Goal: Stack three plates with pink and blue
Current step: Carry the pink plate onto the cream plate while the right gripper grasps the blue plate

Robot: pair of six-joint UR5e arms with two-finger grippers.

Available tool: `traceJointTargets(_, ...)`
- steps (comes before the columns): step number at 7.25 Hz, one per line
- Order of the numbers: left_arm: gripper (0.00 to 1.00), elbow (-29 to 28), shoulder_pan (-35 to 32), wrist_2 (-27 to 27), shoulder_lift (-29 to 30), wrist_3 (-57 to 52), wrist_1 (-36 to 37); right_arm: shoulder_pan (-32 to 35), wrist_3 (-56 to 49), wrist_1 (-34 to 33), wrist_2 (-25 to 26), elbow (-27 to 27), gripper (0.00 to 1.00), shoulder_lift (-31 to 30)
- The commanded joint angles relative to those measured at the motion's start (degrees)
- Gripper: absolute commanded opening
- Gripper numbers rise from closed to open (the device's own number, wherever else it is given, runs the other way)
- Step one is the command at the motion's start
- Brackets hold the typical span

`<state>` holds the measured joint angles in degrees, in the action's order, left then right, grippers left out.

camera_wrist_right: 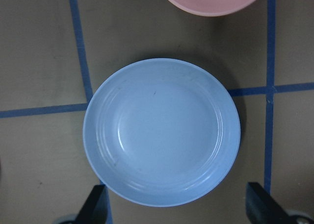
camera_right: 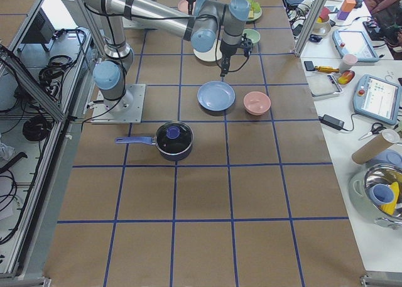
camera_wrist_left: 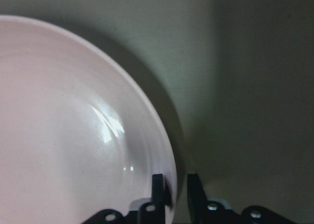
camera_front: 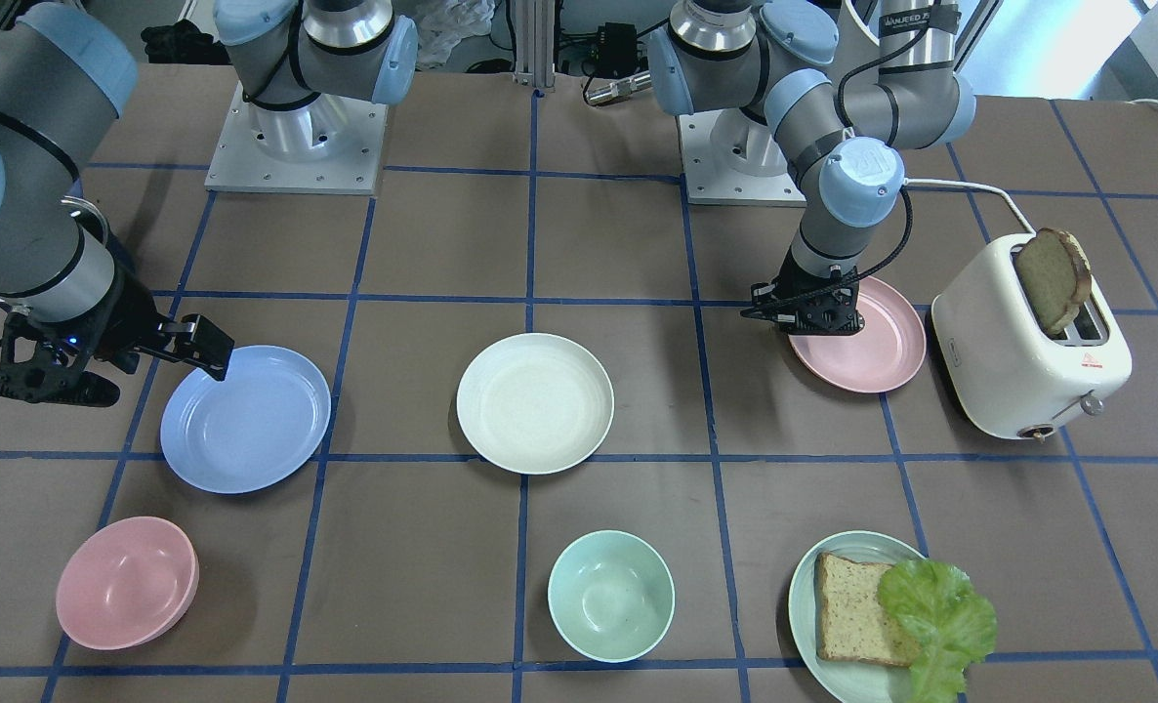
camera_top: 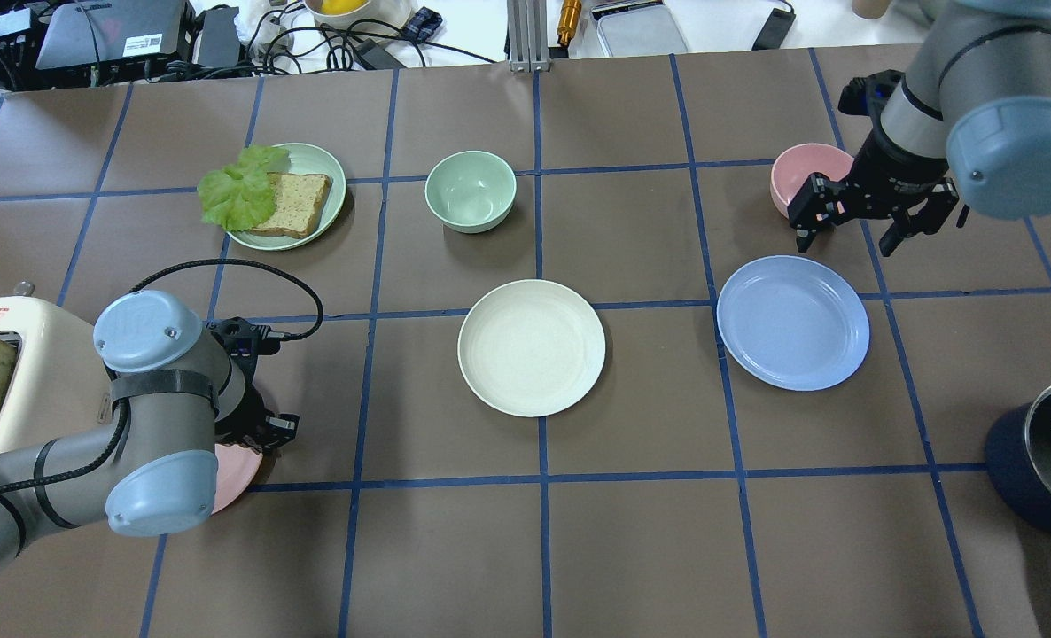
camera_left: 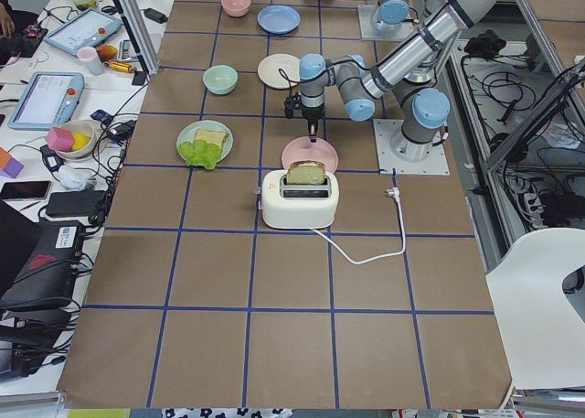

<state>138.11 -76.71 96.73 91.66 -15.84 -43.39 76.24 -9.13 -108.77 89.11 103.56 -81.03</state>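
left gripper [camera_wrist_left: 174, 186] is down at the pink plate [camera_front: 882, 342], on the side facing the cream plate [camera_top: 532, 347]. its fingers [camera_wrist_left: 157, 184] straddle the rim, one inside the plate and one outside, with a narrow gap, so it reads as pinched on the rim. the pink plate lies flat, left of table centre, nearer the robot-side edge than the operators' edge, just beside the toaster [camera_front: 1018, 376].

right gripper [camera_top: 844, 241] hangs in the air with jaws spread wide and nothing between them. it sits over the blue plate [camera_top: 793, 323].

the blue plate is flat on the table, right of centre. the cream plate is about mid-table between the other two, well apart from both. none of the plates is stacked yet.
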Motion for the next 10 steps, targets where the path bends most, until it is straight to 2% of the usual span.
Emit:
traceJointTargets(1, 0.00, -2.9, -1.8, -0.1, -0.3, 1.1, -0.8, -2.6, -5.7, -9.9, 0.3, 6.1, 1.00, 0.1)
traceJointTargets(2, 0.00, -5.7, -4.9, -0.3, 0.1, 4.2, -2.6, -4.9, -8.8, -9.9, -0.4, 6.3, 1.00, 0.4)
traceJointTargets(5, 0.00, -20.1, -13.5, -2.5, 3.8, 17.9, -12.4, -5.9, -10.8, -10.3, -0.5, 6.2, 1.00, 3.3)
traceJointTargets(6, 0.00, -24.6, -17.7, -4.9, 5.7, 21.2, -12.4, -5.9, -10.9, -10.4, -0.4, 6.1, 1.00, 4.4)
traceJointTargets(10, 0.00, -40.2, -34.5, -4.7, 17.7, 33.8, -12.9, -7.4, -13.3, -11.4, -0.5, 6.8, 1.00, 7.3)
